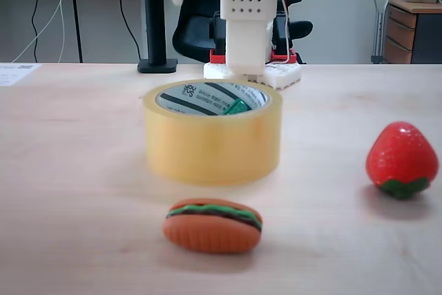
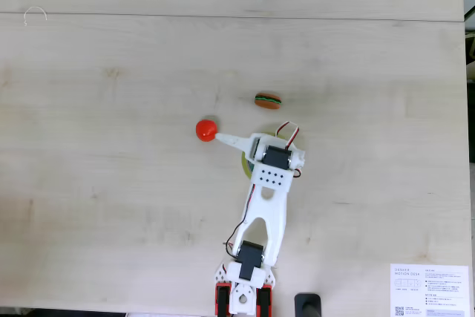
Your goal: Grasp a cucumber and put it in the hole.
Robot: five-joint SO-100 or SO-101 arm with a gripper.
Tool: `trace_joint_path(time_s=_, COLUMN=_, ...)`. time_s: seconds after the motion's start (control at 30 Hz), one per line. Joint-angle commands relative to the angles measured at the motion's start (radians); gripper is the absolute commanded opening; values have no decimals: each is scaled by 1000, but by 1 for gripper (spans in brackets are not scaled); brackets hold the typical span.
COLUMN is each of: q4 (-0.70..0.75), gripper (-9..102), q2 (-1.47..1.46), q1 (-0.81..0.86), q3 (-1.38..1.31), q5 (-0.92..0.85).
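Observation:
The yellowish tape roll (image 1: 213, 144) stands mid-table, and its hole (image 1: 207, 99) shows the striped white core. A dark green bit of the cucumber (image 1: 239, 106) peeks over the rim, lying inside the hole at its right side. My white arm (image 1: 248, 32) hangs just behind and above the roll. From above, the arm covers the roll (image 2: 244, 165) except for a yellow-green edge. My gripper (image 2: 236, 148) is open, one finger (image 2: 225, 138) swung out toward the strawberry (image 2: 206, 129), and it holds nothing.
A toy burger (image 1: 213, 224) lies in front of the roll, and the red strawberry (image 1: 402, 160) sits at the right in that view. A black stand foot (image 1: 157, 65) and the arm's base (image 1: 276, 74) are at the back. A printed sheet (image 2: 430, 291) lies near the base.

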Motion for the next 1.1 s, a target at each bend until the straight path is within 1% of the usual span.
trace_joint_path(time_s=0.0, q4=51, gripper=65, q2=80, q1=5, q3=-14, q5=-5)
trace_joint_path(time_s=0.13, q4=60, gripper=62, q2=127, q1=5, q3=-11, q5=-5)
trace_joint_path(time_s=0.23, q4=63, gripper=56, q2=179, q1=5, q3=18, q5=-5)
trace_joint_path(time_s=0.33, q4=63, gripper=47, q2=264, q1=5, q3=86, q5=-5)
trace_joint_path(time_s=0.57, q4=61, gripper=35, q2=486, q1=5, q3=298, q5=-5)
trace_joint_path(time_s=0.63, q4=61, gripper=27, q2=537, q1=5, q3=357, q5=-6)
trace_joint_path(time_s=0.97, q4=55, gripper=0, q2=758, q1=5, q3=606, q5=-6)
trace_joint_path(time_s=1.07, q4=54, gripper=0, q2=838, q1=5, q3=710, q5=-6)
